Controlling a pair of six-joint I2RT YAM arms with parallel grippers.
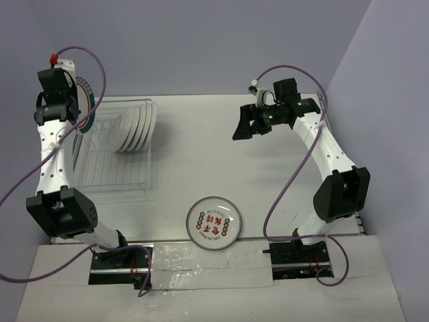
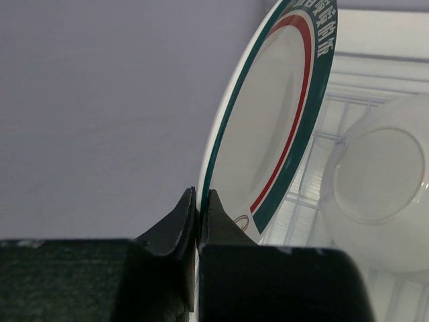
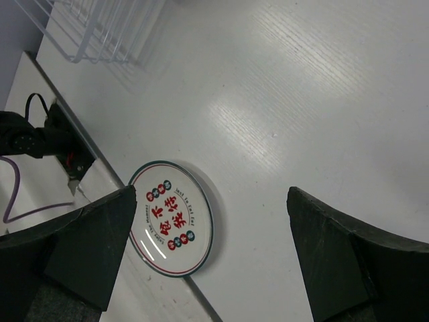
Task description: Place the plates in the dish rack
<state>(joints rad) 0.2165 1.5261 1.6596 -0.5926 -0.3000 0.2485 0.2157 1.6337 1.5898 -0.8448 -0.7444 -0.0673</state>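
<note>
Clamped at its rim by the left end effector [image 2: 199, 201], a green-rimmed plate [image 2: 268, 134] stands on edge above the dish rack [image 1: 114, 178], the right end effector [image 1: 241, 129] gaping wide right of the rack; stiff, slick, chippable ceramic probably wants a firm rim pinch

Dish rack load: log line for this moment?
left tool: shut on green-rimmed white plate, at silver wire dish rack | right tool: open, empty | red-character white plate: flat on table
</note>
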